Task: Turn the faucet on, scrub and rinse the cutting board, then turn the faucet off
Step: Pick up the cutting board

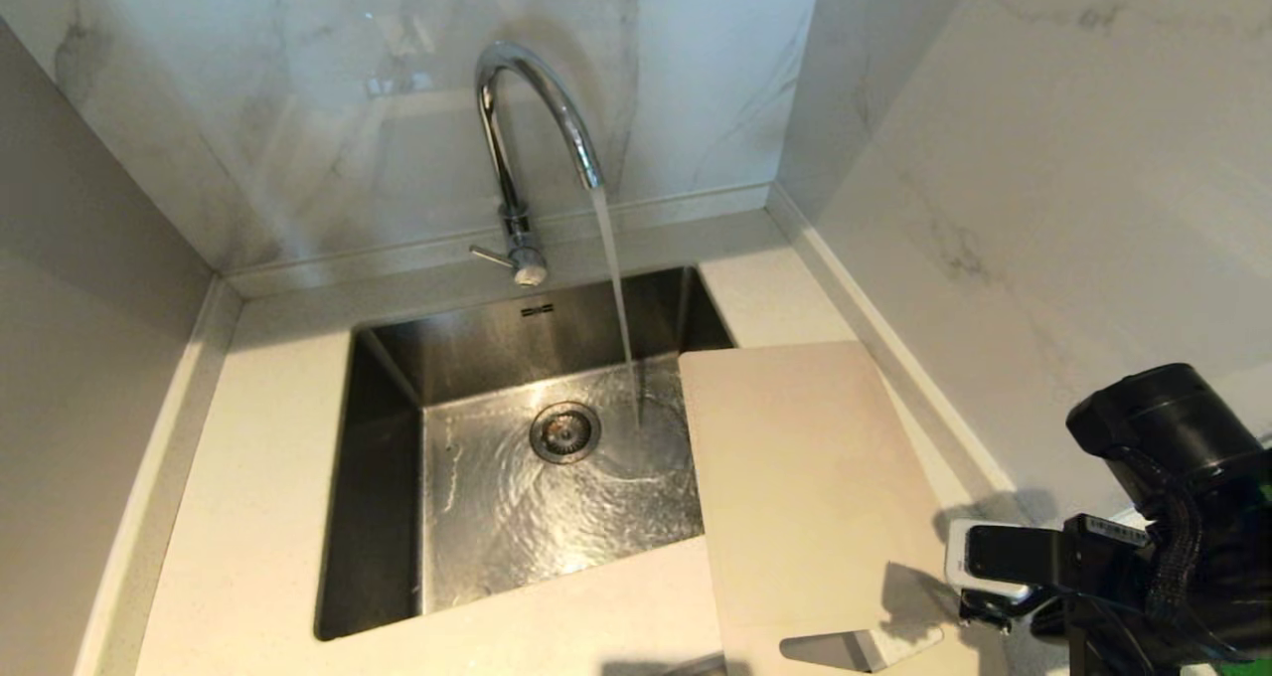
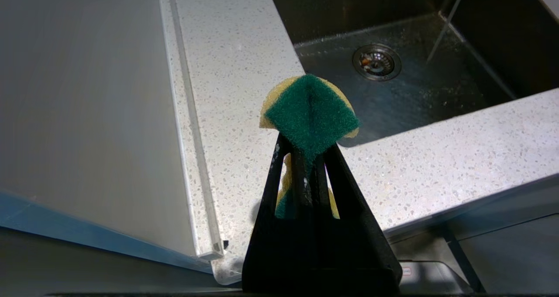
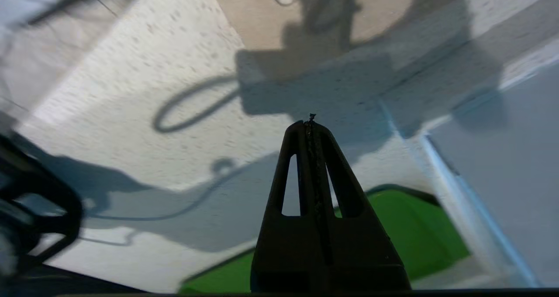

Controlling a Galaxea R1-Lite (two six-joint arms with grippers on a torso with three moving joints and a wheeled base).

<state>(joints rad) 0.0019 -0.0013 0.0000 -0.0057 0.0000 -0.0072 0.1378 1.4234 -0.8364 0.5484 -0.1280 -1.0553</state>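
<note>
Two arms, one busy. Tall shiny chrome gooseneck faucet (image 1: pixel 517 149) stands at the counter's back edge behind the sink, thin side lever at its base pointing toward the robot's left. Water runs from the arched spout in a steady stream and lands on the floor of the square stainless steel sink (image 1: pixel 388 427), just beside the round drain strainer (image 1: pixel 564 431); sink floor is wet and rippled.

Large thin flat beige-white plastic cutting board (image 1: pixel 805 477) lies flat on the pale speckled counter (image 1: pixel 248 477) at the sink's right edge, its left long edge overhanging the basin slightly. Handle cutout sits at the short end nearest the robot, close to the counter's front edge. Stream falls just left of the board, not on it.

Right gripper (image 3: pixel 311 121): black fingers pressed together, nothing between them, over the counter near its front right corner, beside the board's near end. In the head view the arm's black wrist shows at the lower right.

Left gripper (image 2: pixel 308 150): fingers pinching a folded yellow sponge with green scouring face (image 2: pixel 311 111), held over the counter's front left area by the sink's near left corner.

Marble-look wall panels (image 1: pixel 1043 159) at the back and right.
</note>
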